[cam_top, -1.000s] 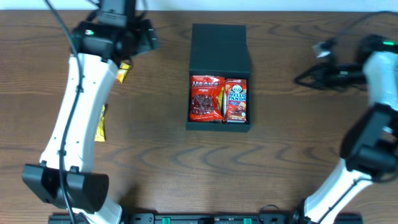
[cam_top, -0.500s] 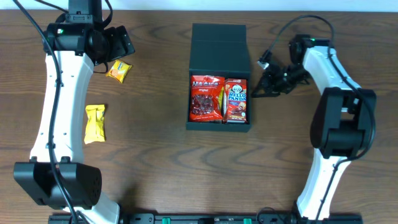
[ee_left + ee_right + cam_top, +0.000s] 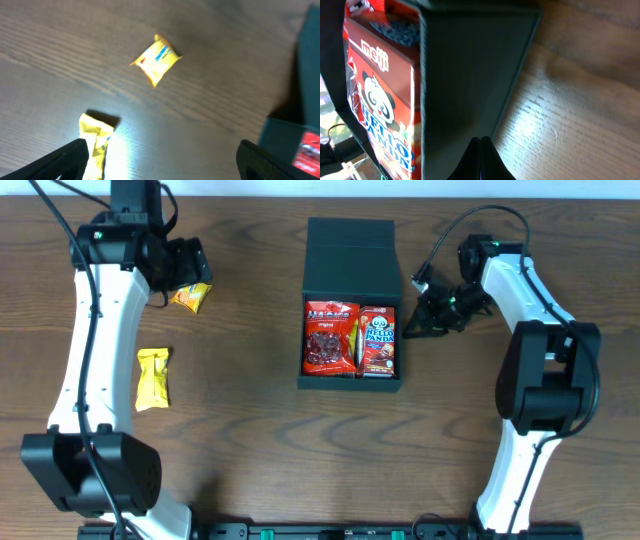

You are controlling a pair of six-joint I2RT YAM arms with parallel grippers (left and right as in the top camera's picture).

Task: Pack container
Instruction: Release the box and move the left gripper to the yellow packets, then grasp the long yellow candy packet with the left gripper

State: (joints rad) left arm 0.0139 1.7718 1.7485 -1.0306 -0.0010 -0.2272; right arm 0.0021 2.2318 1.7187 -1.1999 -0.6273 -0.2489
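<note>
The container [image 3: 352, 255] is a dark box at the table's middle, its flap lid laid open at the back. Inside lie a red snack packet [image 3: 331, 338] and a Hello Panda box [image 3: 380, 340] side by side. My right gripper [image 3: 410, 330] is shut and empty, its tips [image 3: 481, 142] just outside the container's right wall [image 3: 470, 75]. My left gripper [image 3: 185, 265] hangs open high over the far left of the table. Below it the left wrist view shows a small orange-yellow packet [image 3: 156, 59] and a long yellow packet [image 3: 95, 145], with nothing between the fingers [image 3: 65, 160].
The small orange-yellow packet [image 3: 191, 297] and the long yellow packet [image 3: 152, 377] lie on the wood left of the container. Both arm bases stand at the table's front edge. A cable loops over the right arm near the back.
The right arm has swung in from the far right to the container's right wall, still shut. The left arm has drawn back, uncovering both yellow packets.
</note>
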